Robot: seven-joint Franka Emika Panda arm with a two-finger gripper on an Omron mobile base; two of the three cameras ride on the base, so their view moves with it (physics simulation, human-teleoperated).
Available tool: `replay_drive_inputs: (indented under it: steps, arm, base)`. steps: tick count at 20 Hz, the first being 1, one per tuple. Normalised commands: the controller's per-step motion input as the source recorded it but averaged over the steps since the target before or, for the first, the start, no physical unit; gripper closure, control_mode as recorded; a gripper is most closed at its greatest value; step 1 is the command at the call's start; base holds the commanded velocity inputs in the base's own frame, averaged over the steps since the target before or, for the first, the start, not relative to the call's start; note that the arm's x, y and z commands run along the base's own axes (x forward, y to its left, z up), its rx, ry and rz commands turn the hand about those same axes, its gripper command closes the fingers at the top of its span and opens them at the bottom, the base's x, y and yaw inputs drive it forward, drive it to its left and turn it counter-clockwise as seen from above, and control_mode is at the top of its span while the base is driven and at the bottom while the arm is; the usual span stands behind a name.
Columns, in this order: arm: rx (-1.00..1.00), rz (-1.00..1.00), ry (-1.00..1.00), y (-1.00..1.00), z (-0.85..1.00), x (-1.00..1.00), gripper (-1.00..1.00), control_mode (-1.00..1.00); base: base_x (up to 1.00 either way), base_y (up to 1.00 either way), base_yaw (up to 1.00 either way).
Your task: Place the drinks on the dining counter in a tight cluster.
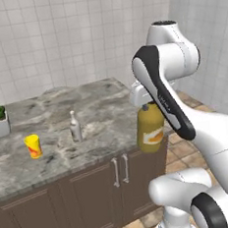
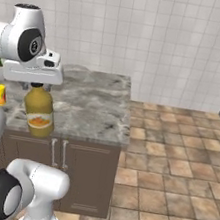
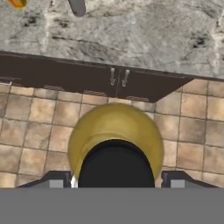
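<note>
Nearest the camera in the hand view: the black cap and rounded shoulders of the orange-yellow bottle (image 3: 114, 140), flanked by the two dark fingertips (image 3: 175, 178) of the tool (image 3: 114, 179), which is clamped on the bottle's neck. The bottle (image 1: 150, 127) hangs upright, its long axis vertical, with floor tiles directly beneath it and the cabinet doors (image 3: 119, 78) ahead; it therefore appears to be carried off the front edge of the surface (image 1: 100, 105). The slim beige-white bottle (image 1: 75, 126) stands upright on the surface, well inboard and to the left, with a yellow cup (image 1: 33, 146) beyond it. The coming move likely carries the held bottle forward over the edge and leftward toward the slim bottle.
</note>
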Motion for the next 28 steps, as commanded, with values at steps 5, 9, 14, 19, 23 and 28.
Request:
replay_drive_inputs:
  steps: [5, 9, 14, 19, 23, 28]
  arm:
    - [0.0, 0.0, 0.0, 0.0, 0.0, 0.0, 1.0, 1.0]
    - [0.0, 0.0, 0.0, 0.0, 0.0, 0.0, 1.0, 1.0]
    - [0.0, 0.0, 0.0, 0.0, 0.0, 0.0, 1.0, 1.0]
    - [0.0, 0.0, 0.0, 0.0, 0.0, 0.0, 1.0, 1.0]
    - [0.0, 0.0, 0.0, 0.0, 0.0, 0.0, 1.0, 1.0]
    - [0.0, 0.0, 0.0, 0.0, 0.0, 0.0, 1.0, 1.0]
  base:
    - [0.57, 0.42, -0.12]
    - [0.59, 0.36, -0.11]
    - [0.66, 0.41, -0.1]
    - [0.2, 0.18, -0.06]
    - [0.01, 0.05, -0.01]
    - [0.0, 0.0, 0.0]
